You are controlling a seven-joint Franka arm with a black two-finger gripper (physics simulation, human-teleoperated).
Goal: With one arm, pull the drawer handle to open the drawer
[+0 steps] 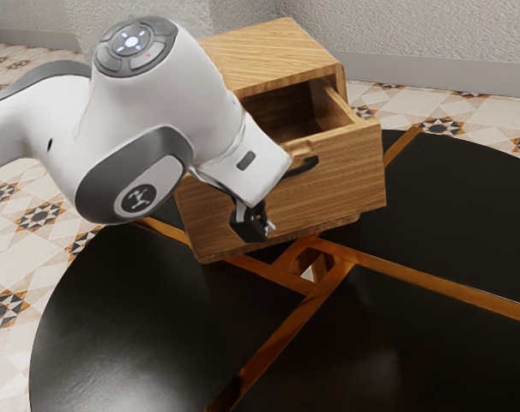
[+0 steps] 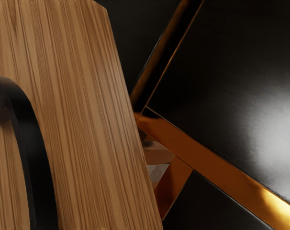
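A light wooden cabinet (image 1: 269, 51) stands on the round black table (image 1: 432, 215). Its drawer (image 1: 329, 163) is pulled partly out, so the hollow inside shows from above. One end of the curved black handle (image 1: 306, 162) shows on the drawer front, and the rest runs behind my white hand. My gripper (image 1: 250, 223) hangs in front of the drawer's face, below and to the exterior view's left of that visible handle end. In the wrist view the drawer's wood front (image 2: 83, 120) is very close, with the black handle (image 2: 27, 158) arching beside it.
Orange inlay strips (image 1: 329, 257) cross the black tabletop and meet just in front of the cabinet. Patterned floor tiles (image 1: 20, 223) lie beyond the table's edge at the exterior view's left. My arm's bulky white link (image 1: 131, 112) hides the cabinet's left part.
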